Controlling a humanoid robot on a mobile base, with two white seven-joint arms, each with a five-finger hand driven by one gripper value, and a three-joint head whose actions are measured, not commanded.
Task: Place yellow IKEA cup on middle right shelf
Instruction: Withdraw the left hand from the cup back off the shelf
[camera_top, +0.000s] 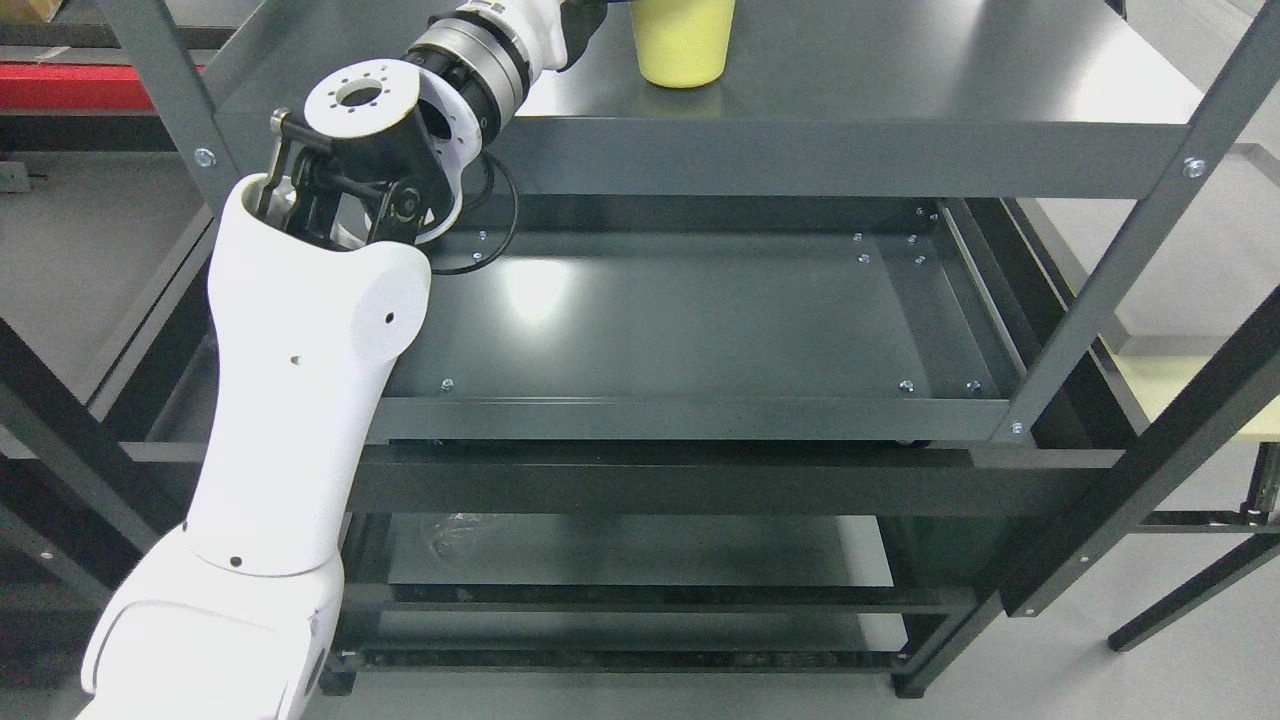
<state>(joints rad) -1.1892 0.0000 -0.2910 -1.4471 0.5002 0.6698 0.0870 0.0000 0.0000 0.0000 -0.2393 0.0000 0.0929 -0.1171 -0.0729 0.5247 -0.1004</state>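
One arm is all I have on my head view: the left arm (300, 400) rises from the lower left corner and reaches up past its wrist joint toward the top edge. The left hand (585, 25) shows only as a dark sliver at that edge, just beside the yellow cup, so I cannot tell how its fingers stand or whether they touch the cup. The yellow cup (683, 42) stands upright on the upper shelf (900, 80) of the grey metal rack, near that shelf's front lip and left of its middle; its rim is cut off by the top of the picture. Below the cup lies a second shelf (680, 320), dark and glossy, and lower again a third level (640, 550). A black cable (500, 235) loops from the wrist, hanging just under the upper shelf's front edge.
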